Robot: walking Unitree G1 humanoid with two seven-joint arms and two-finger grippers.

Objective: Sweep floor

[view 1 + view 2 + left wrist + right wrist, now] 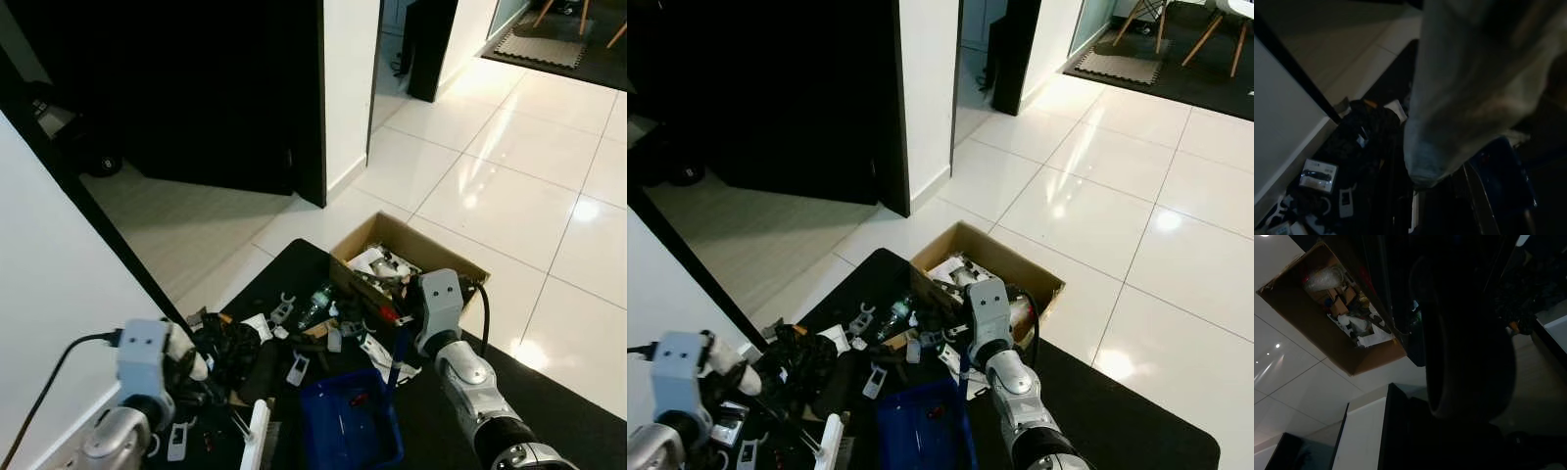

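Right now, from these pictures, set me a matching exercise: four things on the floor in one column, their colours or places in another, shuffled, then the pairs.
Things:
1. cardboard box
2. dustpan
3. mat
4. door

Descriptions:
A. blue, lying among the clutter between the two arms
B. dark, standing open at the back
C. brown, open, full of odds and ends
D. black, spread on the white tiles

Pairs: 1-C, 2-A, 3-D, 4-B

Home interior, hallway by an open doorway. Glossy white floor tiles (509,186), white walls, dark door (235,98). Chair legs on dark rug (1176,59) beyond; cluttered black mat (294,274) underfoot.
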